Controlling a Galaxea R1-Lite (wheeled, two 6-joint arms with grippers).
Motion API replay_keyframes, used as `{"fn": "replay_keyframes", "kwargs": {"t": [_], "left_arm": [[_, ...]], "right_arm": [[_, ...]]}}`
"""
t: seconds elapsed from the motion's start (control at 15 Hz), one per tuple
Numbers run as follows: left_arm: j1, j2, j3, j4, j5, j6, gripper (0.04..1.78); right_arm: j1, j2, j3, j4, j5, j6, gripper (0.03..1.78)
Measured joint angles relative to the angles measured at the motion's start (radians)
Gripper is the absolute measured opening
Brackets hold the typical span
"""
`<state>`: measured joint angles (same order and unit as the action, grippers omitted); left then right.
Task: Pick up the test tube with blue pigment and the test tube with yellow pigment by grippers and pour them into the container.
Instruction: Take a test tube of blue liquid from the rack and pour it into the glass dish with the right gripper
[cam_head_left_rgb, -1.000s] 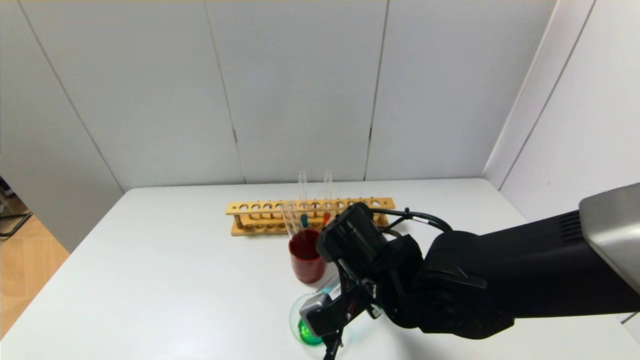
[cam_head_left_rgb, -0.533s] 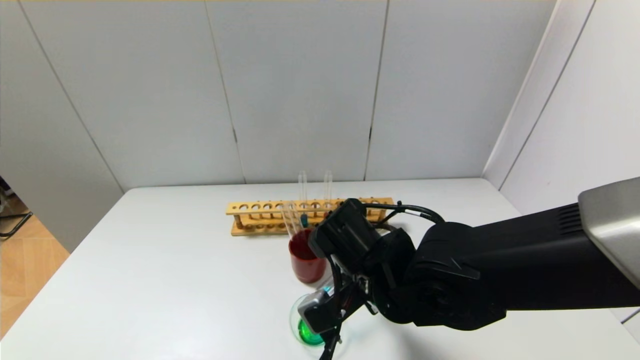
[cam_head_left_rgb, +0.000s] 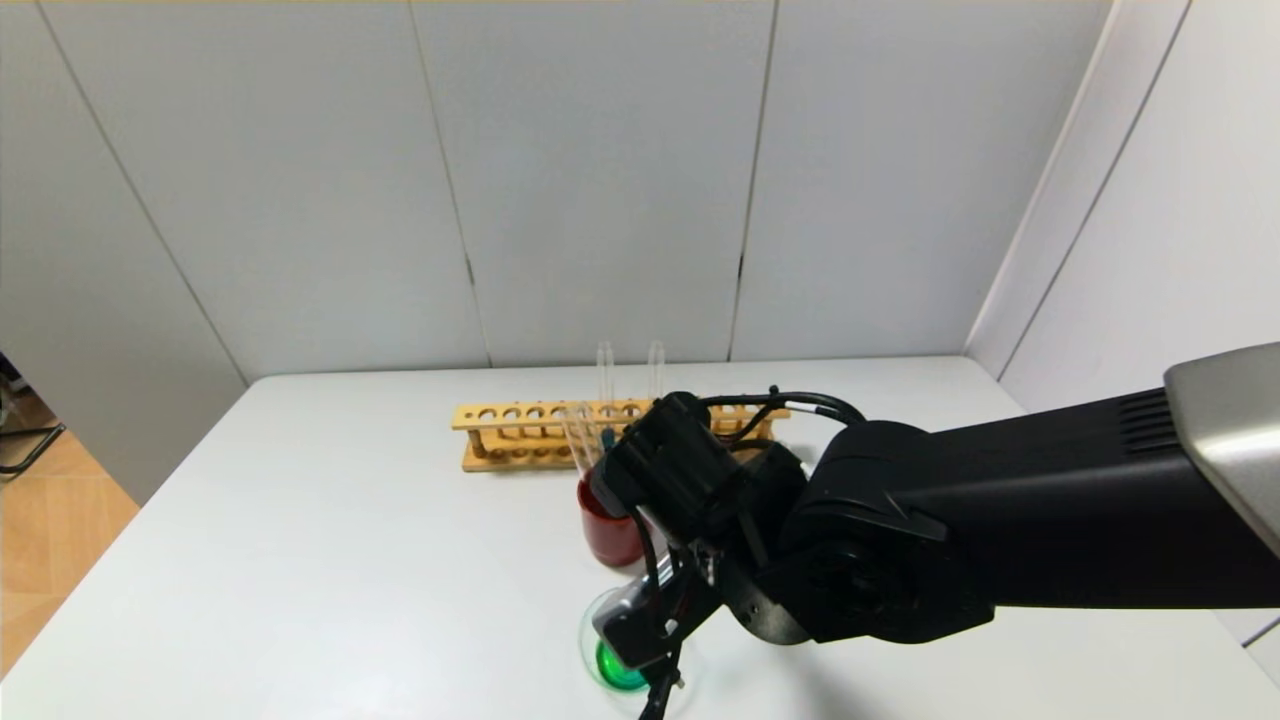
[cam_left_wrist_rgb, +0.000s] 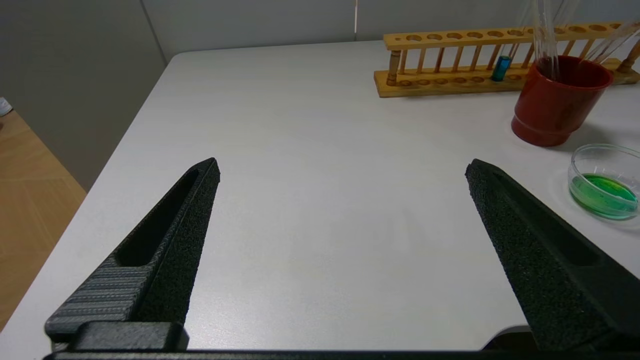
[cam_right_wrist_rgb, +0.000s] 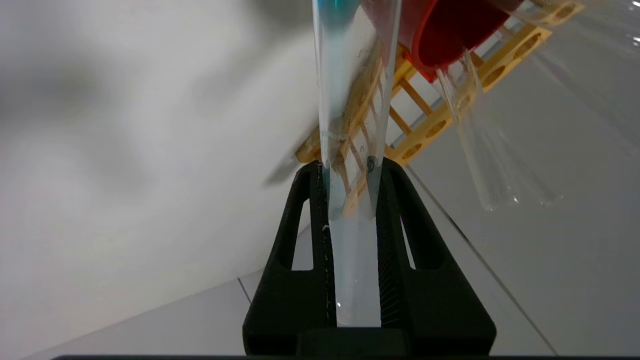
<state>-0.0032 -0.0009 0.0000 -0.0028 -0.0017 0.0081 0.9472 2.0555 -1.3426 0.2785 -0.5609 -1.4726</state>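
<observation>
Overhead, a white table (cam_head_left_rgb: 330, 520) meets grey wall panels (cam_head_left_rgb: 600, 180). Right gripper (cam_right_wrist_rgb: 350, 165) clamps a blue-tinged tube (cam_right_wrist_rgb: 350, 100), its base cut off; left gripper (cam_left_wrist_rgb: 342, 167) gapes.

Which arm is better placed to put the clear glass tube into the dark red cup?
Right: its pincer clamps that clear glass test tube beside the dark red cup; the left pincer is open, empty.

White table (cam_head_left_rgb: 350, 560). Wooden test tube rack (cam_head_left_rgb: 520, 432) stands at far centre, lengthwise left to right, most holes vacant. Dark red cup (cam_left_wrist_rgb: 557, 102) just in front of rack, near its middle; clear empty tubes (cam_left_wrist_rgb: 545, 30) lean inside it. Grey panelled walls (cam_head_left_rgb: 600, 180) behind
</observation>
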Motion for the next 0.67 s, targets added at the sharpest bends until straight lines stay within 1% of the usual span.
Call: {"fn": "replay_keyframes", "kwargs": {"t": [0.07,0.27,0.4,0.6,0.67], "left_arm": [[0.000,0.000,0.000,0.000,0.000,0.000,1.74],[0.000,0.000,0.000,0.000,0.000,0.000,1.74],[0.000,0.000,0.000,0.000,0.000,0.000,1.74],[0.000,0.000,0.000,0.000,0.000,0.000,1.74],[0.000,0.000,0.000,0.000,0.000,0.000,1.74]], "right_arm": [[0.005,0.001,-0.006,0.002,-0.013,-0.007,0.33],[0.016,0.009,-0.022,0.011,-0.016,-0.021,0.33],[0.020,0.016,-0.036,0.040,-0.049,-0.023,0.33],[0.027,0.026,-0.059,0.067,-0.062,-0.029,0.33],[0.031,0.029,-0.065,0.073,-0.073,-0.030,0.33]]}}
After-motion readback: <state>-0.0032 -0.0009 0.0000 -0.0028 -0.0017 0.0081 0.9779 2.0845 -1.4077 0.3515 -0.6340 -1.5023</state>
